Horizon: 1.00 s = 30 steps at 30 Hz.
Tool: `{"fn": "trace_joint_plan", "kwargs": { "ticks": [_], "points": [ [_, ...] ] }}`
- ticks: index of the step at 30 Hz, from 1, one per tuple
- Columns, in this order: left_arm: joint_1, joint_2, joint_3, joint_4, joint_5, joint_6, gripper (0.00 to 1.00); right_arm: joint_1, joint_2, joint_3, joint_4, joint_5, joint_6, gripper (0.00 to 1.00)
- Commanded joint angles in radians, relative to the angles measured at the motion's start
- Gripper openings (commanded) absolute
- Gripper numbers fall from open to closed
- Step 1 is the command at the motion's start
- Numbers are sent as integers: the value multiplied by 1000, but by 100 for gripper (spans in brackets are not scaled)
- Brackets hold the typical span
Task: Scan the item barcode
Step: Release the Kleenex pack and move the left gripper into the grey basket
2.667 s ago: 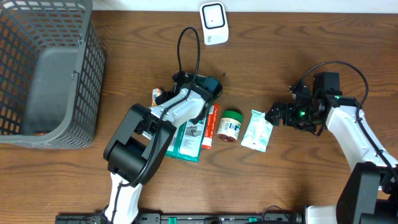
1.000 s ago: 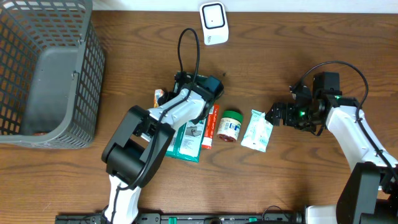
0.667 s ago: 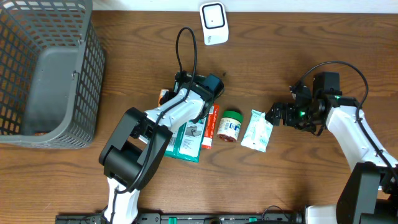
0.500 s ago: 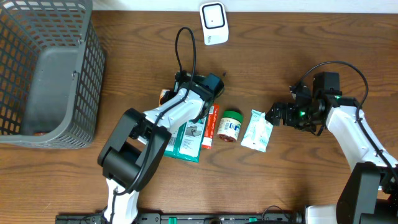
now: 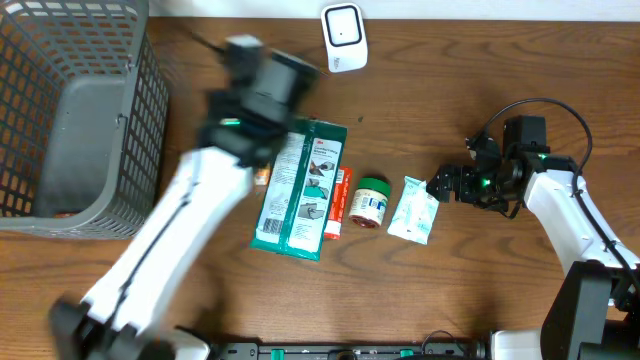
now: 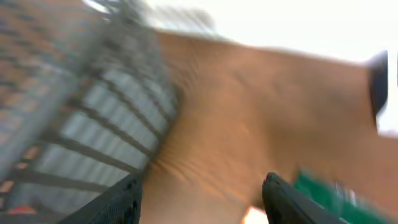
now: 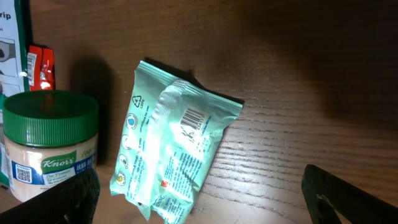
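At the left gripper, fingers spread and empty; its arm has swung off the green packet toward the basket. Right gripper gapes over the barcoded sachet beside the jar; scan seemingly pending.

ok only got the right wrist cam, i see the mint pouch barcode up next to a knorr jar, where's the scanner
Observer: The white scanner sits at the far edge of the table, beyond the jar, out of your frame.
Operator: is the left arm in the way
Observer: No. The left gripper is over by the grey basket on the left side, jaws apart, nothing between them.
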State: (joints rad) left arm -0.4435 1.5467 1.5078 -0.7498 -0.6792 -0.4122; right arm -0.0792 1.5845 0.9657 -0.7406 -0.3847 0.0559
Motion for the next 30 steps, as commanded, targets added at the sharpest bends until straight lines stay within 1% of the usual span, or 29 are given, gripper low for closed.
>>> {"fn": "trace_joint_plan", "kwargs": {
  "ticks": [1, 3, 6, 9, 10, 12, 14, 17, 19, 20, 24, 27, 30],
  "points": [
    [164, -129, 72, -19, -8, 22, 63, 8, -8, -4, 0, -1, -1, 99],
    [277, -179, 80, -19, 16, 14, 63, 8, -8, -4, 0, 0, -1, 99],
    [473, -222, 80, -52, 104, -12, 63, 8, -8, -4, 0, 0, -1, 99],
    [655, -212, 75, -129, 184, -79, 67, 8, -8, -4, 0, 0, -1, 99],
    [732, -194, 63, -165, 232, -111, 67, 8, -8, -4, 0, -1, -1, 99],
    [813, -156, 46, -204, 280, -181, 68, 8, -8, -4, 0, 0, -1, 99],
    [864, -106, 43, -264, 290, -274, 74, 8, -8, -4, 0, 0, -1, 99],
    [916, -22, 43, -356, 290, -429, 79, 8, -8, -4, 0, 0, -1, 99],
    [936, 35, 43, -394, 291, -501, 82, 8, -8, -4, 0, 0, -1, 99],
    [941, 63, 43, -402, 291, -514, 86, 8, -8, -4, 0, 0, -1, 99],
    [943, 182, 43, -401, 295, -514, 89, 8, -8, -4, 0, 0, -1, 99],
    [943, 252, 43, -401, 295, -514, 89, 8, -8, -4, 0, -1, -1, 99],
    [943, 299, 43, -400, 294, -515, 84, 8, -8, -4, 0, -1, -1, 99]
  ]
}}
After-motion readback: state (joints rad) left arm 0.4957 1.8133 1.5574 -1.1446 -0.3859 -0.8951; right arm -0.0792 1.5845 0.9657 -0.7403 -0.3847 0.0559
